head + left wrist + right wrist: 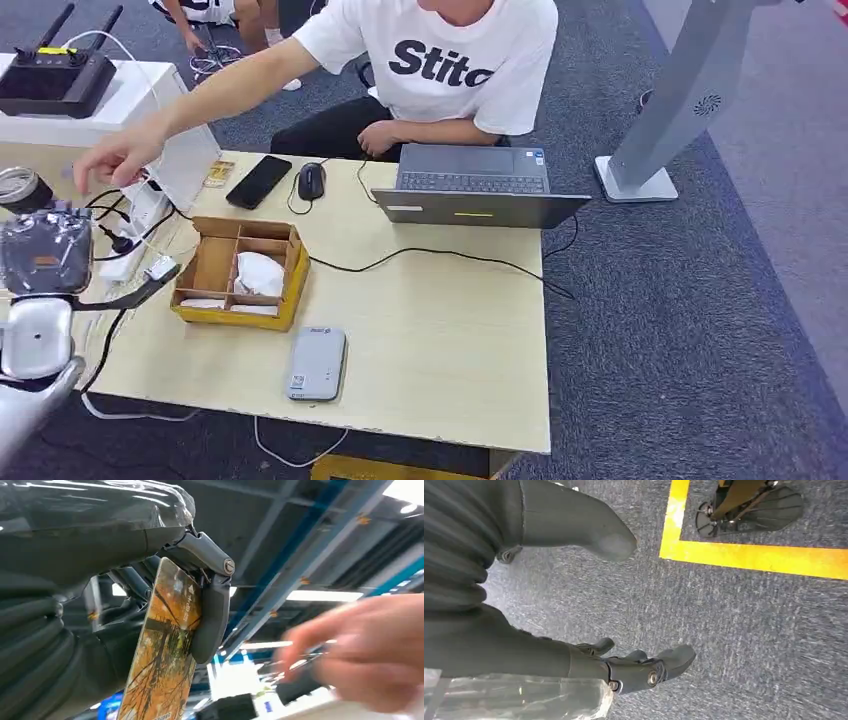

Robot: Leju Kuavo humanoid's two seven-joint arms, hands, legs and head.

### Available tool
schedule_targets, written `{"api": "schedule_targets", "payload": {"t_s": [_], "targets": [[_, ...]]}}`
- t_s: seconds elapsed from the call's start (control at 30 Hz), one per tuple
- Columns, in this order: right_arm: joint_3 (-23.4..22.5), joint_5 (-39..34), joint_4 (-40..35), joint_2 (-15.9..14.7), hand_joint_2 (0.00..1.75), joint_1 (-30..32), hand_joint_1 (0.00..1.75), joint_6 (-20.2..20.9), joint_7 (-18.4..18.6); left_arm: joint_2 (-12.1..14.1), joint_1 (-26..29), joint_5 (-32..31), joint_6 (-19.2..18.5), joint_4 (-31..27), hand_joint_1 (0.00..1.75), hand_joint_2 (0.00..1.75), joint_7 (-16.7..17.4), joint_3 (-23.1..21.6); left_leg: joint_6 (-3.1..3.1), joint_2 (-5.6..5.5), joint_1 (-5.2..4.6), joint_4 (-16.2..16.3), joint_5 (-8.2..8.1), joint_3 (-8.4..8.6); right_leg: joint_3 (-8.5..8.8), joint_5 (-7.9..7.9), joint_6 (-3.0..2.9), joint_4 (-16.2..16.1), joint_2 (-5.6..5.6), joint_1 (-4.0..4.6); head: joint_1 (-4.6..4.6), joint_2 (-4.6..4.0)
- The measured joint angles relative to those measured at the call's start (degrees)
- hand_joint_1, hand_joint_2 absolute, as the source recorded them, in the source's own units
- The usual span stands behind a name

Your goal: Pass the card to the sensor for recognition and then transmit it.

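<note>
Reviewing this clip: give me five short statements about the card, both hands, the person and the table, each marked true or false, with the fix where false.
1. The left hand holds an orange patterned card. True.
2. The right hand grips a phone. False: it holds nothing, hanging over grey carpet.
3. A person's hand reaches toward the robot's left side. True.
4. The grey sensor box sits inside the cardboard box. False: it lies on the table, in front of the box.
5. The laptop is folded shut. False: it lies open.
</note>
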Motion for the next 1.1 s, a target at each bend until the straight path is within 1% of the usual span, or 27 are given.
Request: {"api": "schedule_targets", "payload": {"t_s": [0.1, 0.2, 0.33, 0.43, 0.57, 0.6, 0.63, 0.7, 0.8, 0.93, 1.03, 1.1], "targets": [[0.33, -0.24, 0.0, -0.35, 1.75, 0.02, 0.0, 0.04, 0.61, -0.83, -4.47, 0.0, 1.18, 5.23, 1.75, 1.75, 0.7, -7.5, 0.0, 0.0, -0.01, 0.01, 0.0, -0.01, -0.02, 0.0, 0.01, -0.01, 0.02, -0.01, -0.02, 0.0], [0.61, -0.24, 0.0, -0.5, 1.75, 0.07, 0.0, 0.09, 1.31, -2.21, -7.28, 0.0, 2.07, 8.69, 1.75, 1.75, 0.42, -11.66, 0.01, 0.0, -0.01, 0.02, -0.01, -0.03, -0.06, 0.0, 0.01, -0.02, 0.04, -0.01, 0.0, 0.0], [1.16, -0.22, 0.0, -0.59, 1.75, 0.08, 0.0, 0.0, 1.6, -4.75, -10.5, 0.0, 2.91, 11.6, 1.75, 1.75, -1.14, -13.76, 0.01, 0.0, 0.0, 0.03, -0.01, -0.06, -0.08, 0.0, 0.01, -0.02, 0.02, -0.01, -0.02, 0.0], [1.64, -0.07, 0.0, -0.66, 1.75, 0.06, 0.0, 0.0, 0.92, -6.76, -12.75, 0.0, 2.93, 13.06, 1.75, 1.75, -1.79, -15.18, 0.01, -0.01, -0.01, 0.03, -0.01, -0.05, -0.06, 0.01, 0.02, -0.02, 0.0, -0.01, -0.06, 0.0], [2.05, -0.04, 0.0, -0.68, 1.75, 0.02, 0.0, -0.04, 0.26, -9.16, -14.61, 0.0, 3.1, 14.2, 1.75, 1.75, -2.8, -15.66, 0.01, -0.02, 0.0, 0.03, 0.01, -0.05, -0.04, 0.02, 0.02, -0.01, -0.03, -0.01, -0.02, 0.0], [2.1, -0.04, 0.0, -0.68, 1.75, 0.01, 0.0, -0.04, 0.24, -9.79, -15.13, 0.0, 3.1, 14.46, 1.43, 1.75, -2.82, -15.84, 0.0, 0.0, 0.0, 0.03, 0.01, -0.05, -0.04, 0.03, 0.02, -0.01, 0.01, -0.01, -0.02, 0.0], [2.14, -0.04, 0.0, -0.68, 1.75, 0.03, 0.0, -0.04, 0.2, -10.1, -15.44, 0.0, 3.21, 14.55, 0.0, 1.75, -2.91, -15.99, 0.0, 0.01, -0.01, 0.03, 0.0, -0.04, -0.05, 0.03, 0.01, -0.01, 0.06, -0.01, -0.04, 0.0], [2.36, -0.07, 0.0, -0.68, 1.75, 0.08, 0.0, -0.02, 0.18, -11.01, -15.76, 0.0, 3.97, 14.85, 0.0, 1.75, -2.95, -16.05, 0.01, 0.03, -0.01, 0.03, 0.0, -0.04, -0.05, 0.03, 0.01, -0.01, 0.07, -0.01, -0.04, 0.0], [2.86, -0.17, 0.0, -0.68, 1.75, 0.04, 0.0, 0.0, 0.41, -12.28, -15.93, 0.0, 5.29, 15.23, 0.0, 1.75, -1.93, -16.1, 0.01, 0.0, -0.01, 0.03, 0.0, -0.05, -0.06, 0.02, 0.02, -0.01, 0.03, -0.01, -0.04, 0.0], [3.04, -0.57, 0.0, -0.68, 1.75, 0.07, 0.0, 0.02, 0.72, -13.27, -15.93, 0.0, 6.14, 15.36, 0.0, 1.75, -0.59, -16.1, 0.01, 0.02, -0.01, 0.03, 0.0, -0.05, -0.06, 0.02, 0.02, -0.01, 0.07, -0.01, -0.04, 0.0], [3.04, -1.05, 0.0, -0.68, 1.75, 0.12, 0.0, 0.02, 0.9, -13.62, -15.85, 0.0, 7.89, 15.36, 0.0, 1.75, 0.09, -16.08, 0.01, 0.01, 0.0, 0.02, 0.0, -0.05, -0.06, 0.02, 0.02, -0.01, 0.06, -0.01, -0.04, 0.0], [3.04, -1.57, 0.0, -0.68, 1.75, 0.13, 0.0, 0.02, 0.9, -13.75, -15.16, 0.0, 10.41, 14.88, 0.0, 1.75, -0.24, -15.39, 0.01, 0.01, 0.0, 0.02, 0.0, -0.06, -0.06, 0.02, 0.02, -0.01, 0.06, -0.01, -0.04, 0.0]]}}
